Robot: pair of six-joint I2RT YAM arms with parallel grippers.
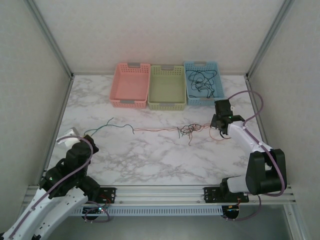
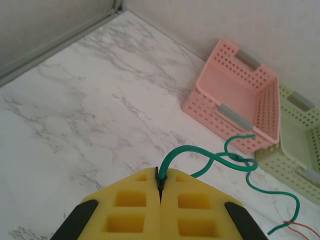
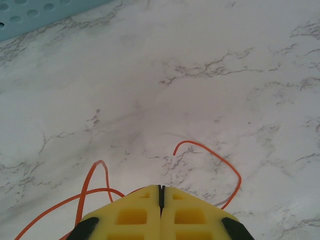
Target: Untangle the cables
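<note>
The counter [image 1: 150, 160] is smooth white marble-look laminate with grey veins and a faint sheen. On it, the pink basket [image 1: 130, 85], green basket [image 1: 167, 87] and blue basket [image 1: 201, 82] are matt perforated plastic. The cables [image 1: 189, 130] are plastic-coated: the green wire [image 2: 233, 158] glossy, the orange wire [image 3: 215, 154] duller. The left tool [image 2: 161, 181] and right tool [image 3: 161, 189] have matt yellow, rubbery-looking pads. Nearer than the baskets, the rail [image 1: 160, 192] is brushed metal.
</note>
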